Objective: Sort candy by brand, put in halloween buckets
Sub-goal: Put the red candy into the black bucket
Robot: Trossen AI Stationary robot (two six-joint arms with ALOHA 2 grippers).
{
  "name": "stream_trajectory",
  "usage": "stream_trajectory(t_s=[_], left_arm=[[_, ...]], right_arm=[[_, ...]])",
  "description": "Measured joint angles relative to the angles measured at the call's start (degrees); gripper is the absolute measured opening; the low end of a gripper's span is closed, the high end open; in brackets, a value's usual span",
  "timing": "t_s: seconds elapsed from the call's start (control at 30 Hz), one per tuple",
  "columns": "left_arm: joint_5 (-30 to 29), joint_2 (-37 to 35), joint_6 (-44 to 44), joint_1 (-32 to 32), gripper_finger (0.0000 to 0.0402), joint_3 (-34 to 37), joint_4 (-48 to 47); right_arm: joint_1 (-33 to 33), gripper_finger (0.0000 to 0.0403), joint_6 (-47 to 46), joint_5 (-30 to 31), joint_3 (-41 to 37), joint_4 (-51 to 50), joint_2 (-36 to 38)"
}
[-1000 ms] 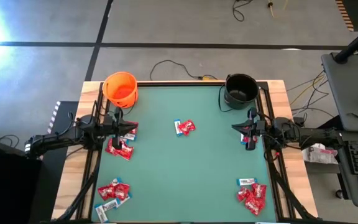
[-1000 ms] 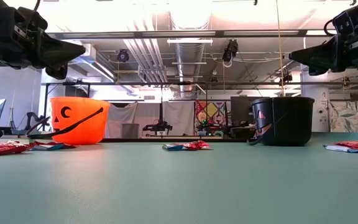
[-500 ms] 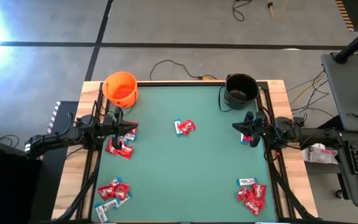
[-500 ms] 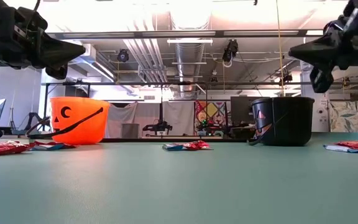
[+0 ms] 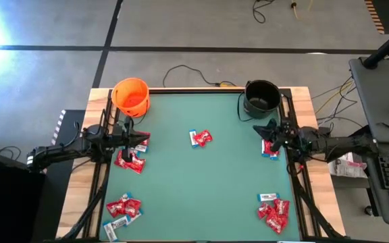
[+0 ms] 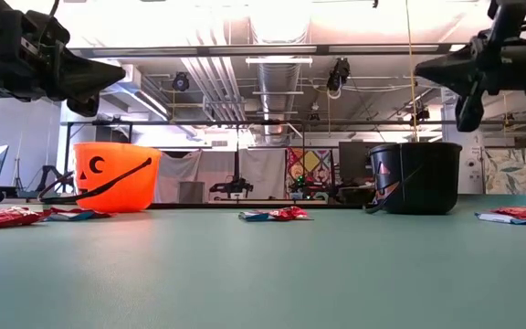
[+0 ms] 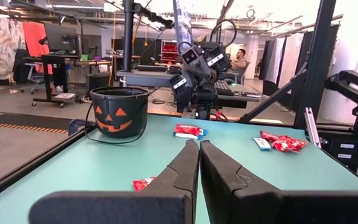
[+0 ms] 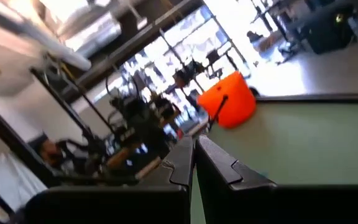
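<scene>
— So why is your right claw hanging up there beside the black bucket?

— Because I'm hovering over the candy by the table's right edge, fingers pressed together, gripping nothing I can see.

— And the left claw?

— It's waiting, also closed, above the red packets near the orange bucket.

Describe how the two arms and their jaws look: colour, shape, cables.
Both arms are dark, slim, jointed links. The left gripper ends in two black tapered wedge-shaped jaws with smooth matte faces. The right gripper has the same black angular jaws. White labels and a looping black cable show on the right arm's wrist, seen from the left wrist view.
</scene>
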State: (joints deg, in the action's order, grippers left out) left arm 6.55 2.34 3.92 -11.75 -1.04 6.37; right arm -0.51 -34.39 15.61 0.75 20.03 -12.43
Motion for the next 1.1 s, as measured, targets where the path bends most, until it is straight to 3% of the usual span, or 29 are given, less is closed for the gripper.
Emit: stream_trajectory(t_s=[0.2,0.33,0.43,0.7,0.83,1.1], left_arm=[[0.0,0.0,0.0,0.0,0.0,0.0,0.0],[0.0,0.0,0.0,0.0,0.0,0.0,0.0],[0.0,0.0,0.0,0.0,0.0,0.0,0.0],[0.0,0.0,0.0,0.0,0.0,0.0,0.1],[0.0,0.0,0.0,0.0,0.0,0.0,0.2],[0.0,0.0,0.0,0.0,0.0,0.0,0.1]], right_arm=[[3.4,0.0011,1.5,0.5,0.0,14.0,-18.5],[4.0,0.0027,2.9,-6.8,0.0,24.8,-31.9],[4.0,0.0048,2.9,-8.5,0.1,29.3,-40.6],[3.9,0.0155,11.9,-8.2,9.8,29.2,-58.8],[3.9,0.0203,21.9,-3.8,15.5,29.9,-66.9],[0.0,0.0242,30.5,-2.6,25.7,29.3,-82.4]])
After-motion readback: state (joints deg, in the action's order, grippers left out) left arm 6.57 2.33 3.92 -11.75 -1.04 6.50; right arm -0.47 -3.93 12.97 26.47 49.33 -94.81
